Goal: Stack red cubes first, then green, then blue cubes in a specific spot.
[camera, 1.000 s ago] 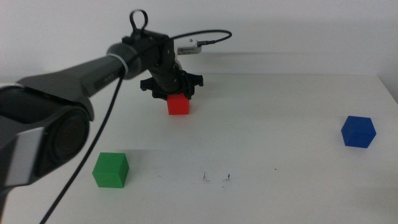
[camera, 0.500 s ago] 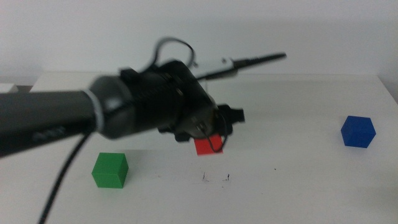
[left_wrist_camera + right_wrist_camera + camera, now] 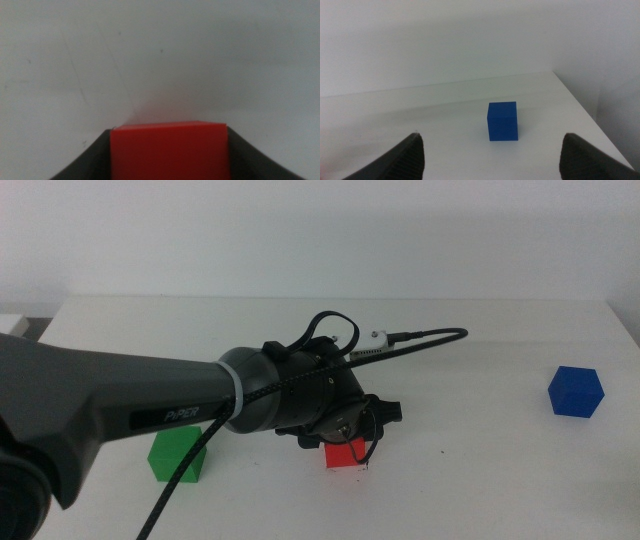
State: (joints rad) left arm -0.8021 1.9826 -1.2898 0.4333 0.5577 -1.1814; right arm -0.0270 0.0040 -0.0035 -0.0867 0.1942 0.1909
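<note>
Red fills the space between the jaws of the left gripper (image 3: pixel 170 165): the red cube (image 3: pixel 170 150) is clamped squarely on two opposite faces, which keeps it level for a flat landing. In the middle view that gripper (image 3: pixel 345 442) is low over the table (image 3: pixel 480 480), the red cube (image 3: pixel 343 453) directly beneath it and at or just above the surface; whether contact has been made cannot be told. One dark speck of the marked spot (image 3: pixel 366 467) is seen just beside the cube's lower corner, the rest being hidden under the cube and wrist, so the cube is judged to be at its placing point, where the base of the stack is wanted. On the arm's side of the gripper, close by, the green cube (image 3: pixel 178 456) is partly hidden behind the forearm. Well apart on the opposite side, the blue cube (image 3: pixel 576 391) stands alone near the table's edge. The right gripper (image 3: pixel 490 160) is held spread wide, facing the blue cube (image 3: pixel 502 121) from a distance, apparently waiting for the last step.
</note>
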